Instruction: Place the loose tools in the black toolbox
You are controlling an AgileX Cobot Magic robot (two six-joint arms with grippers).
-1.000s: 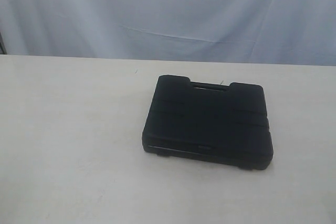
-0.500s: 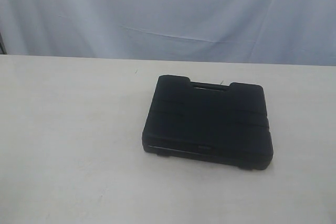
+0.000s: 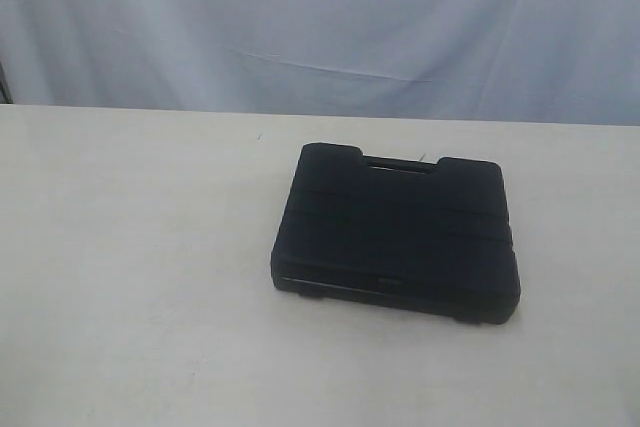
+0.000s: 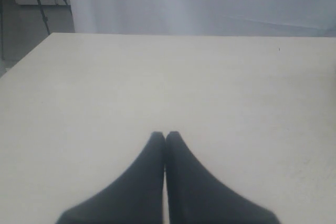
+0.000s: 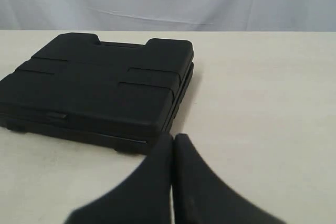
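Note:
The black toolbox [image 3: 395, 237] lies closed and flat on the table, right of centre in the exterior view, its slot handle toward the back. The right wrist view also shows the toolbox [image 5: 100, 90], just beyond my right gripper [image 5: 174, 137], which is shut with nothing in it. My left gripper [image 4: 165, 135] is shut and empty over bare table. Neither gripper appears in the exterior view. The pliers, utility knife, tape measure and tape roll are out of view.
A pale table [image 3: 130, 277] spreads around the toolbox, with a grey-blue cloth backdrop [image 3: 320, 27] behind it. The table's corner and a tripod leg [image 4: 39, 1] show in the left wrist view.

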